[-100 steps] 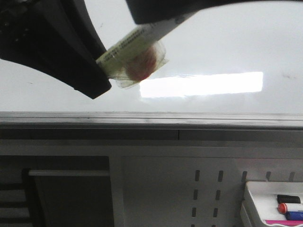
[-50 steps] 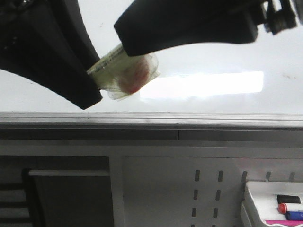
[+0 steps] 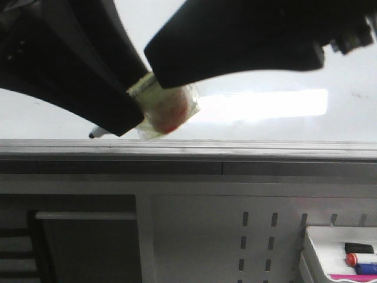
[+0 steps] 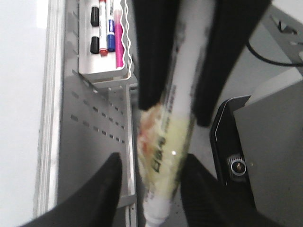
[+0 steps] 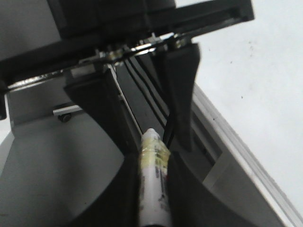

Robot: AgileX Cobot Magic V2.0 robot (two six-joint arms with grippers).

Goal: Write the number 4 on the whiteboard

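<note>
The whiteboard point(image 3: 265, 127) is glossy white with a grey edge rail point(image 3: 188, 148); it also shows in the left wrist view point(image 4: 19, 94) and the right wrist view point(image 5: 265, 71). No number 4 shows on it, only faint specks. A white marker point(image 3: 168, 106) wrapped in yellowish tape hangs just above the rail. My right gripper point(image 3: 156, 65) is shut on its barrel point(image 5: 154, 189). My left gripper point(image 4: 152, 161) stands open around the same marker point(image 4: 165, 151), with a gap on one side. The marker's dark tip point(image 3: 92, 135) pokes out below the left gripper point(image 3: 126, 115).
A small white tray point(image 3: 341, 259) with red, blue and black markers hangs on the perforated grey panel point(image 3: 259, 236) below the rail, at the lower right. It also shows in the left wrist view point(image 4: 106, 75). A dark device point(image 4: 236, 156) sits beside the left gripper.
My right gripper has come down over the marker and closed in on it. The taped part has sunk toward the rail. The dark tip now shows below my left gripper.
</note>
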